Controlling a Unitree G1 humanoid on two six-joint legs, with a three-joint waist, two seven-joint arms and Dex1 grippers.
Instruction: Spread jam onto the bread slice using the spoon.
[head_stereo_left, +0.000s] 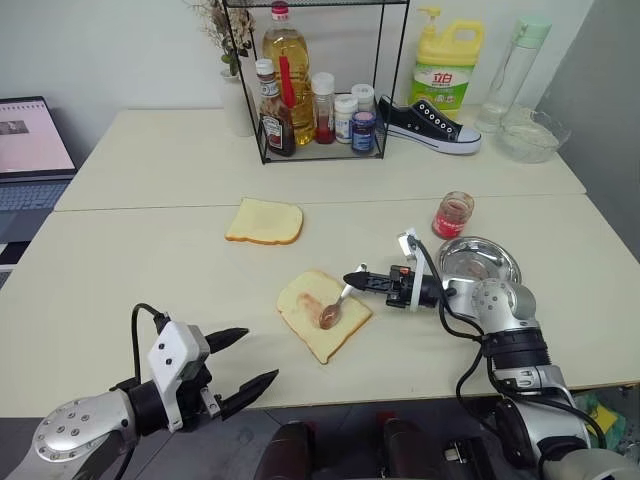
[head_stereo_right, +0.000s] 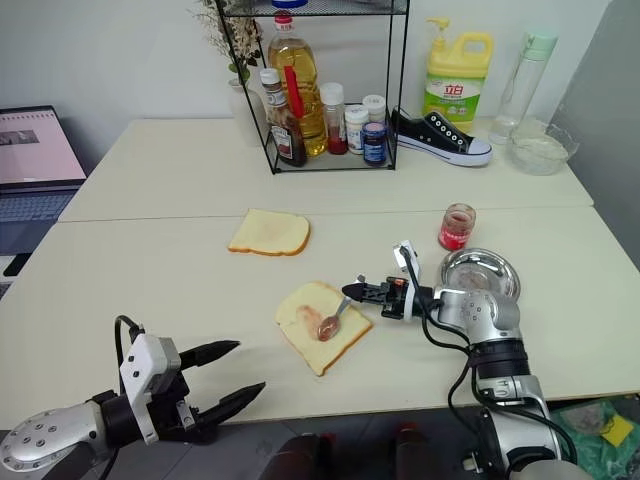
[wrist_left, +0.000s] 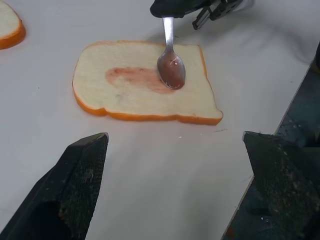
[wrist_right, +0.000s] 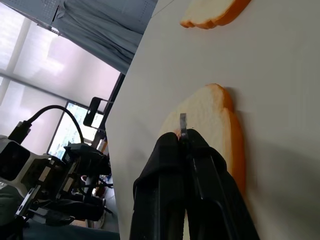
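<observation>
Spoon (head_stereo_left: 340, 304) slants bowl-down onto the bread slice (head_stereo_left: 322, 314), handle pinched by right fingers (head_stereo_left: 358, 278); left fingers (head_stereo_left: 240, 364) spread.

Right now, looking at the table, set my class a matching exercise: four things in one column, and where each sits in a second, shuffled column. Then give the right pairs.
Things
1. spoon
2. round steel dish
3. black sneaker
4. second bread slice

Places
A. beside the wire rack, at the back of the table
B. lying bare, beyond the bread slice with jam
C. near the small red jar
D. held in the right gripper, bowl on the jam smear

Pairs: 1-D, 2-C, 3-A, 4-B
</observation>
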